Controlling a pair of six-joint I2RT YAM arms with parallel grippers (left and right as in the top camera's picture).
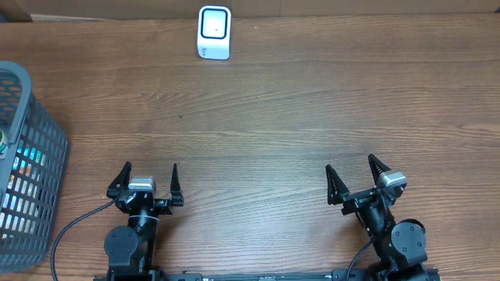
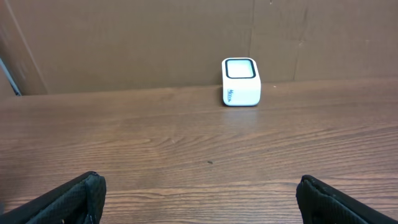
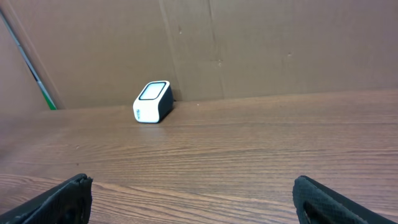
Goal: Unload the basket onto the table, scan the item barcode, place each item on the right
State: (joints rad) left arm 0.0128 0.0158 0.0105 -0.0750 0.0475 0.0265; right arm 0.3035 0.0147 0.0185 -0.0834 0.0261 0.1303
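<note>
A: From above, left pincer (image 1: pixel 151 168) and right pincer (image 1: pixel 351 164) are both spread and empty, at the near edge of the desk (image 1: pixel 273 117). The item (image 1: pixel 25 156) seems to lie in the basket (image 1: pixel 51 168), far left.
B: Left wrist?
A: Only the scanner (image 2: pixel 240 81) ahead.
B: Right wrist?
A: The scanner again, off left. I'd say nothing has begun; next the left pincer needs to reach into the basket.

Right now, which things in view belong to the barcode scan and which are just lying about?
Job: white scanner, grey basket with goods inside, left gripper and right gripper, both open and empty.
Lying about: cardboard backdrop, black cable.
</note>
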